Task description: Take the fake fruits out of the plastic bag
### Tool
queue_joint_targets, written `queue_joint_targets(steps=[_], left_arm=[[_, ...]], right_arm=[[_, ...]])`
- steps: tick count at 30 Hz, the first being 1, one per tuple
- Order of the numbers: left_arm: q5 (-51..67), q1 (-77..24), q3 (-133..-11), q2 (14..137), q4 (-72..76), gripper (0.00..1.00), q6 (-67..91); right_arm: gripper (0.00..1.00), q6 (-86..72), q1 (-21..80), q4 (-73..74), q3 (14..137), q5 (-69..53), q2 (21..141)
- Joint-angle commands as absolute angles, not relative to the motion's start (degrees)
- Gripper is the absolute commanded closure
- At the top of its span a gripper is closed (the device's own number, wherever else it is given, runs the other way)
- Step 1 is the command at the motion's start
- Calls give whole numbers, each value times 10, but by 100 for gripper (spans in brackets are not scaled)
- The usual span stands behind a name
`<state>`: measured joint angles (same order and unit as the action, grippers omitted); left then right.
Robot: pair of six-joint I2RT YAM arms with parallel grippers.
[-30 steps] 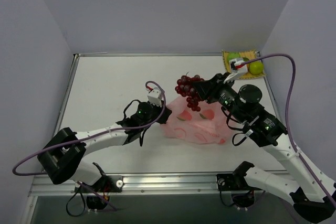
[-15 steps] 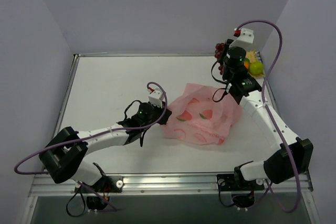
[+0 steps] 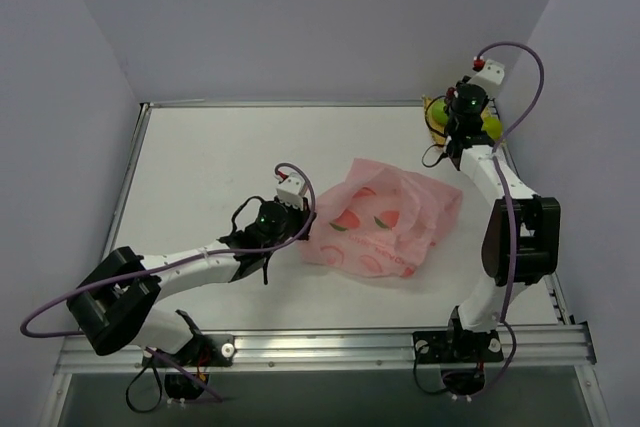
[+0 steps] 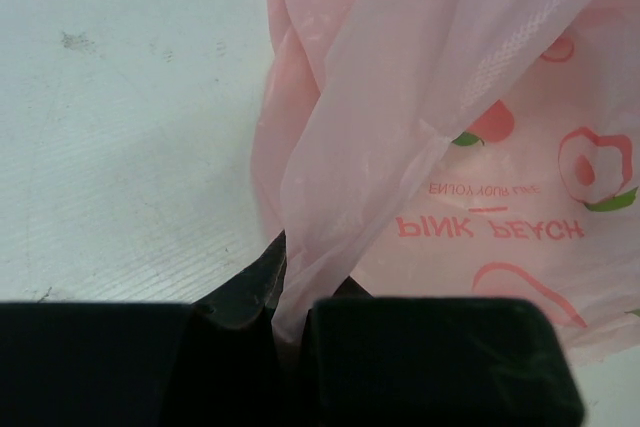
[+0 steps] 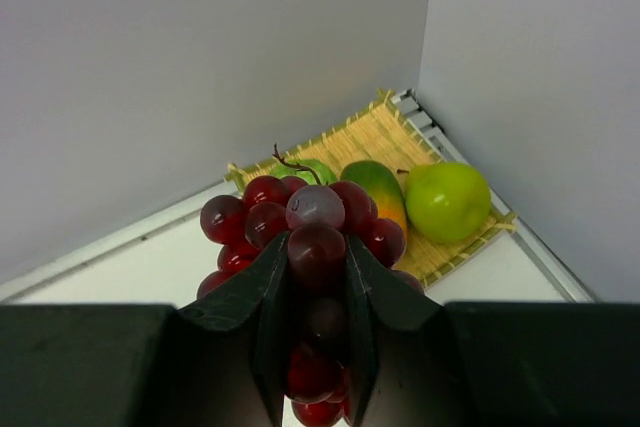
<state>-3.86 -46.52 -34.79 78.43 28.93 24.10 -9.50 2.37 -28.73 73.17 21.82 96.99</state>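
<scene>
The pink plastic bag point(image 3: 380, 219) lies crumpled mid-table and fills about the right half of the left wrist view point(image 4: 450, 147). My left gripper point(image 3: 297, 230) is shut on a fold at the bag's left edge point(image 4: 290, 277). My right gripper point(image 5: 317, 247) is shut on the dark purple grape bunch point(image 5: 316, 222) and holds it in the air near the yellow woven mat point(image 5: 370, 137). On the mat lie an orange-green mango point(image 5: 375, 192), a green round fruit point(image 5: 447, 200) and another green fruit point(image 5: 305, 172). In the top view the right gripper point(image 3: 452, 127) is at the back right corner and the grapes are hidden.
The mat point(image 3: 437, 109) sits in the back right corner against the table's raised rim and the grey walls. A green fruit point(image 3: 490, 126) shows beside the right arm. The right arm's elbow point(image 3: 520, 237) stands right of the bag.
My right gripper has carried the grape bunch from above the bag to the back right corner by the mat. The bag has slumped flatter. The left gripper has kept its hold.
</scene>
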Motion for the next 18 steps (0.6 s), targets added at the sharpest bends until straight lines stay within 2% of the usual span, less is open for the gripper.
queue_joint_targets(steps=[1,10,18], left_arm=[[-56,-462,-365,767,297,98,216],[-54,-462,-374,797,301,98,210],[-53,-461,-382,820,303,98,209]], right_arm=[[100,-89,14,-371,755,207,997],[100,-89,-19,-497,706,165,1054],[93,-90,-45,-501,749,32,1120]])
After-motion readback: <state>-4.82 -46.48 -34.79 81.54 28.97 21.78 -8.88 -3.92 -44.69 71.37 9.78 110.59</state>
